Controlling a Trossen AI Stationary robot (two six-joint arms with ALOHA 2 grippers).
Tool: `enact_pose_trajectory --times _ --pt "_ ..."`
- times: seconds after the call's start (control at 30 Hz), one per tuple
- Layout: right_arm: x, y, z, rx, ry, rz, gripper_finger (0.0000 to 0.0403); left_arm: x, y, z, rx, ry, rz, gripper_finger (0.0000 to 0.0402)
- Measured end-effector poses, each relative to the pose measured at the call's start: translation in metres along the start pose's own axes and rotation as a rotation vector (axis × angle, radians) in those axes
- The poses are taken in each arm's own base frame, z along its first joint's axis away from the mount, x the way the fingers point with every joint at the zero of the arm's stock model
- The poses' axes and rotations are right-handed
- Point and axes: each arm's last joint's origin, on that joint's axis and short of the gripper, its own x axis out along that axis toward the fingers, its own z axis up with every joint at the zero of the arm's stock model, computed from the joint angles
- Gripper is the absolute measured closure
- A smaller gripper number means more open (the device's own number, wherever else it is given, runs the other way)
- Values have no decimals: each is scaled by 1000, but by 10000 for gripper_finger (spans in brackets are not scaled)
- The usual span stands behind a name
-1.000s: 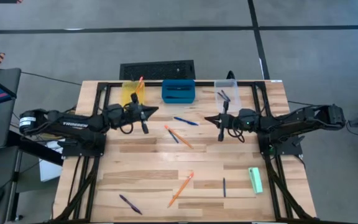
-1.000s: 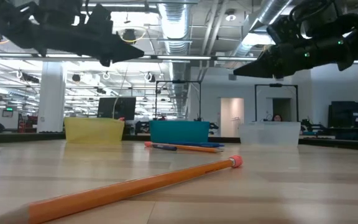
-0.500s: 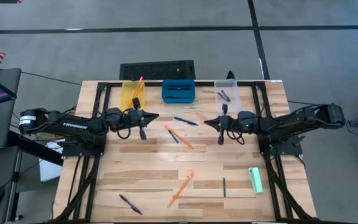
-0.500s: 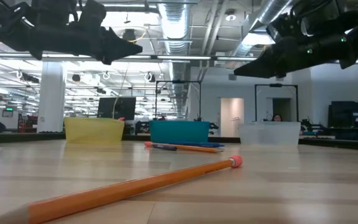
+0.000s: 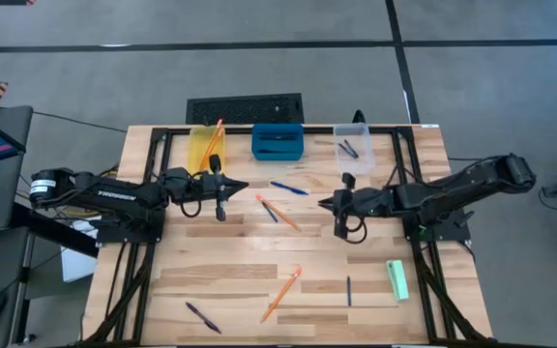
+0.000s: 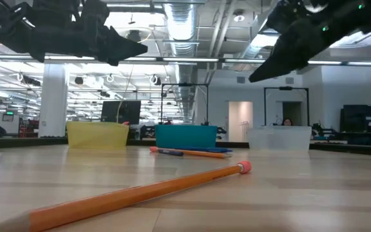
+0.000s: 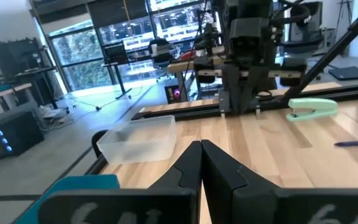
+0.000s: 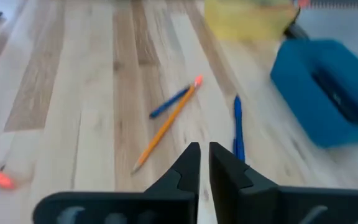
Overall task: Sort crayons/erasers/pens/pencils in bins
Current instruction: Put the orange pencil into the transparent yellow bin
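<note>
Along the table's near edge your leftovers have not moved: a dark pen (image 5: 202, 317) toward the left corner, a pencil (image 5: 281, 294) at mid-edge, a short pen (image 5: 348, 290) beside it, and the green stapler by the right edge.

The change is further in. Over the last second your right gripper (image 5: 323, 203) has dropped back from the far side toward the table's middle and tipped downward. Its fingers have eased from pressed together to a sliver apart, with nothing between them. It now faces the crossed pencil (image 5: 280, 215) and crossed pen (image 5: 270, 212) at mid-table, with the blue pen (image 5: 288, 188) just beyond. I read that as you lining up the next pick.

The left gripper (image 5: 243, 184) has barely drifted; it hangs clamped and empty over the left-middle.

At the far edge, the yellow bin (image 5: 201, 153) holds two pencils, the blue bin (image 5: 278, 147) sits centre, and the clear bin (image 5: 353, 150) holds pens.
</note>
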Motion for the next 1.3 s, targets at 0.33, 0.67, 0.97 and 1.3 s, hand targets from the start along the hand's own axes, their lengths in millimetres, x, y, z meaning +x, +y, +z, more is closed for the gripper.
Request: enact_pose_trajectory --times 0.33,0.67,0.97,1.3 --pt "-13 24 15 98 204 -33 300 0 0 0 7 3 0 401" --pt "18 63 28 108 348 -40 224 0 -2 -9 -28 97 -12 401" --pt "36 103 43 111 429 -24 159 -1 -13 -12 -3 136 -95 401" --pt "64 150 61 105 501 107 157 -2 -25 -13 33 159 -162 401"
